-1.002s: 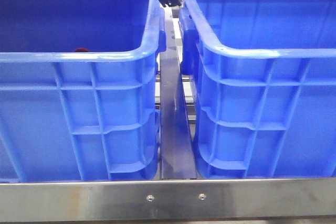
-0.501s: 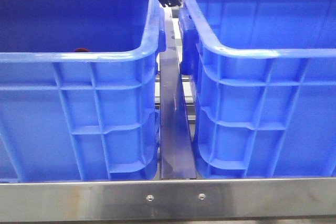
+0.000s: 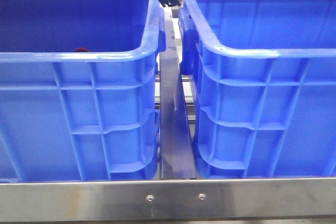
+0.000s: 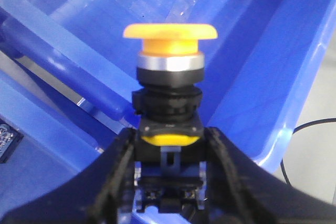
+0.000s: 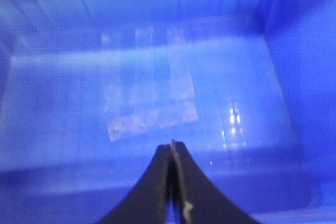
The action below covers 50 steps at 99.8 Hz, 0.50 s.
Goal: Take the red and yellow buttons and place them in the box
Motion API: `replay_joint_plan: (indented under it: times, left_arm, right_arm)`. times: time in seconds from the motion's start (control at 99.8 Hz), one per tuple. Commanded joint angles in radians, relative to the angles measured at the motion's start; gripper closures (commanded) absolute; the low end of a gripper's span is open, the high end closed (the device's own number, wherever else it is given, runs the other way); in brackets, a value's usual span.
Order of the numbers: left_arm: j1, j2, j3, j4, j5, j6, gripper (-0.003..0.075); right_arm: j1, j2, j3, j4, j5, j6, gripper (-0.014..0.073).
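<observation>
- Nothing much has moved since the earlier front frames: arm at top centre sits in the same spot over the gap between the 2 crates, shifted only a hair if at all.
- Left gripper (image 4: 169,182) has both fingers (image 4: 118,177) pressed against the black body of the yellow button (image 4: 169,38), clamped on it; mushroom cap points away from the wrist, silver collar below it, yellow tab at the base between the fingers.
- Yellow button is held in the air above blue plastic; left wrist view shows a crate rim (image 4: 58,64) running under it and an open blue interior beyond. Cannot tell for sure which crate that interior belongs to.
- Right gripper (image 5: 172,182) has its fingers pressed together with nothing between them, hanging over a bare blue crate floor (image 5: 252,145) with a taped clear patch (image 5: 149,108).
- Front view: left crate (image 3: 79,103) and right crate (image 3: 273,103) side by side, metal bar (image 3: 173,129) in the gap; a dark red sliver (image 3: 80,50) shows just over the left crate's near rim, likely the red button, too hidden to confirm.
- Judgement: the hold means transport is paused or slow at the rim; yellow button not yet released, so 0 of 2 placements look finished.
- Next move likely needs clearing the rim fully before opening, else the button could clip the edge and fall in the gap.
</observation>
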Motion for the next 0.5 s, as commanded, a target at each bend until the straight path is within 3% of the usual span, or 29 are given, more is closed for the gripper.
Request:
replay_joint_plan:
  times: [0.0,0.11,0.16,0.311,0.491]
  left_arm:
    - [-0.009,-0.038,-0.031,-0.035,-0.050,0.000,0.0573]
    - [-0.009,-0.038,-0.031,-0.035,-0.050,0.000,0.0573]
    - [-0.009,-0.038,-0.031,-0.035,-0.050,0.000,0.0573]
    - [-0.009,-0.038,-0.031,-0.035,-0.050,0.000,0.0573]
    - [-0.009,-0.038,-0.031,-0.035,-0.050,0.000,0.0573]
  right_arm:
    - [-0.003,0.047,-0.062,0.013,-0.036,0.003,0.0366]
    - [0.002,0.098,-0.102,0.078,0.001,0.000,0.0048]
    - [0.002,0.120,-0.121,0.117,0.029,-0.004,-0.0043]
    - [0.002,0.172,-0.179,0.292,0.081,-0.076,0.0015]
    - [0.002,0.199,-0.226,0.710,0.093,-0.299,0.0016]
